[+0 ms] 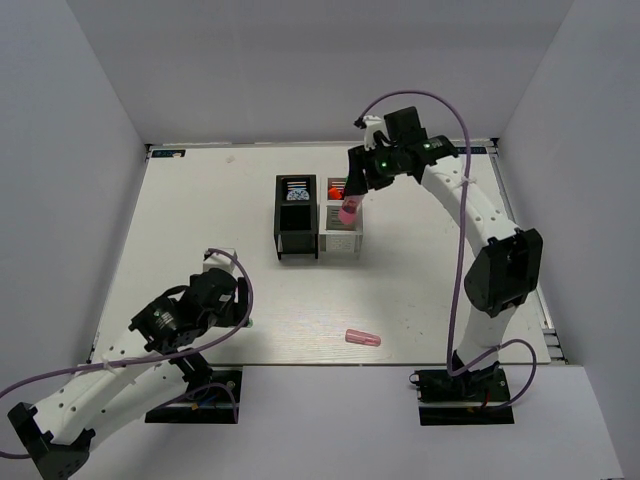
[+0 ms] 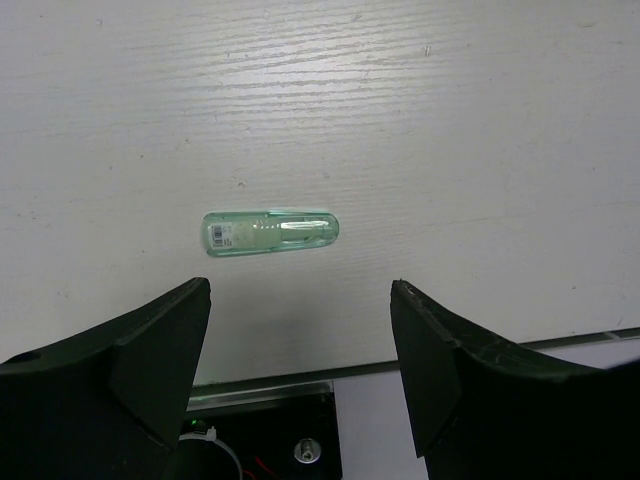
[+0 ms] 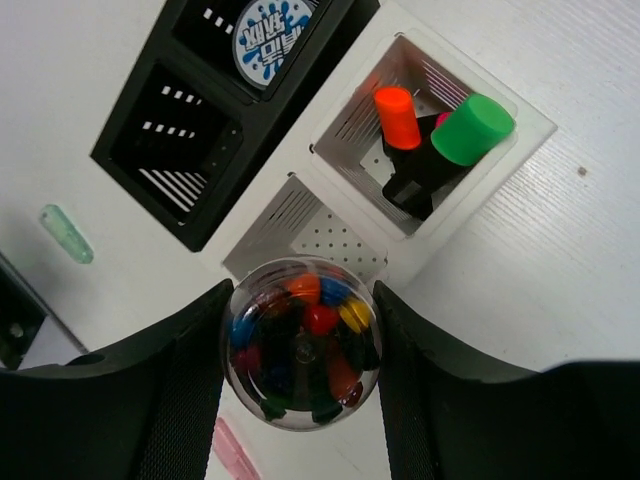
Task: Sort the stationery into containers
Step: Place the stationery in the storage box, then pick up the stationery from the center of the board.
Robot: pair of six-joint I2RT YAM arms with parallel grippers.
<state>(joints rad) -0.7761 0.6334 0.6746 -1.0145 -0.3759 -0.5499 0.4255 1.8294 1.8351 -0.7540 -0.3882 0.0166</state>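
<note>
Now the right gripper (image 3: 300, 300) is clamping the pink-clear tube (image 3: 300, 350), the white-grey box (image 3: 270, 228) lying just beyond its jaws; released off-centre, it is probably risking snagging the compartment's rim. The left gripper (image 2: 300, 290) is gaping empty, green capsule (image 2: 270, 233) just ahead.

Print on tape roll (image 3: 270, 30) — unreadable

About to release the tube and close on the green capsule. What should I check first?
1. Grip: right hand holds tube: ok.
2. Aim: tube above empty compartment of white box: ok.
3. Drop path: highlighters stand in the other compartment: ok.
4. Opening: left hand open, green capsule ahead: ok.
5. Height: left hand low enough to grasp: not yet.
</note>
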